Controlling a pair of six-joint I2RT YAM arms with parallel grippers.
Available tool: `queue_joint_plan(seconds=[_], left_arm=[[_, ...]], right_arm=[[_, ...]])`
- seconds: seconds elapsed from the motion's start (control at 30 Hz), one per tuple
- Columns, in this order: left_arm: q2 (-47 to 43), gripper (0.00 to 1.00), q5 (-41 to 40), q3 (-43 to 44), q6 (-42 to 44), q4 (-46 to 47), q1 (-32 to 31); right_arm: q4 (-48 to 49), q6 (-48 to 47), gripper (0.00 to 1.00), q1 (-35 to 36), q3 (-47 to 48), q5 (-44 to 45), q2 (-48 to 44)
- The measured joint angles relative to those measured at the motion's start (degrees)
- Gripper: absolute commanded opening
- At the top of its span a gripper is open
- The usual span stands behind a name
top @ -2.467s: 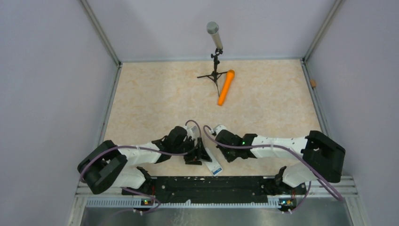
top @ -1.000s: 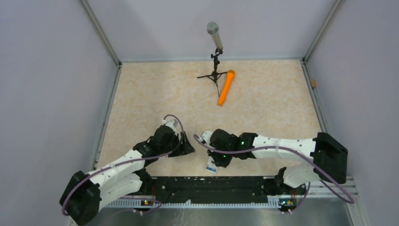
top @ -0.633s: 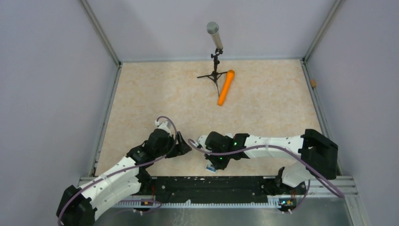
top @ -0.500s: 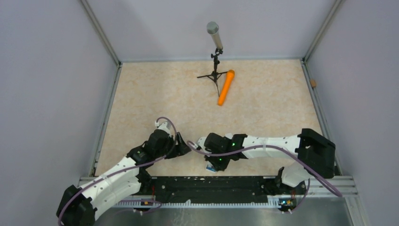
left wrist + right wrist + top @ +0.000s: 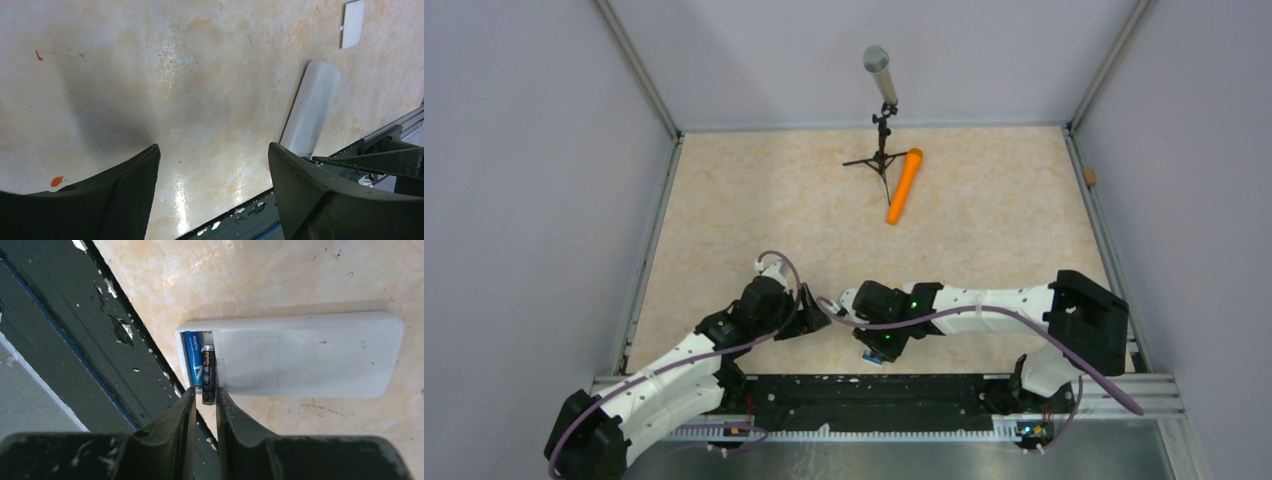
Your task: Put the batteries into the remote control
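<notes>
A mottled beige stone-look tabletop [image 5: 754,200] lies between plain lavender walls [image 5: 524,150]. The white oblong plastic remote control [image 5: 310,357] rests back-up beside the black front rail [image 5: 75,330], with a blue cylindrical battery [image 5: 194,362] seated in its open end. The right gripper [image 5: 205,392] keeps its jaws narrow around a dark cylindrical battery [image 5: 208,375]; whether they pinch it is unclear. The left gripper [image 5: 214,150] gapes wide and empty.

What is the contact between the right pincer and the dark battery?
Cannot tell. In the right wrist view the right pincer straddles the end of the dark battery: one finger looks flush, the other shows a sliver of gap.
</notes>
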Motion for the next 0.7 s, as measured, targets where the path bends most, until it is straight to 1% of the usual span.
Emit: queue_joint_plan(seconds=[0.1,0.37,0.47,0.6,0.7], left_arm=[[0.0,0.8,0.3,-0.3,0.0,0.2,0.0],[1.0,0.78,2.1,-0.5,0.2,1.8,0.0],[2.4,0.74,3.6,-0.5,0.5,2.6,0.0],[4.1,0.7,5.9,-0.5,0.9,3.8,0.0],[5.0,0.63,7.4,-0.6,1.1,5.1,0.0]], right_arm=[[0.1,0.0,0.25,0.0,0.4,0.3,0.1],[0.2,1.4,0.27,0.0,0.4,1.9,-0.1],[0.3,2.9,0.27,0.0,0.4,3.5,-1.5],[0.7,5.7,0.28,0.0,0.2,6.7,-6.1],[1.7,8.3,0.28,0.0,-0.9,9.4,-10.4]])
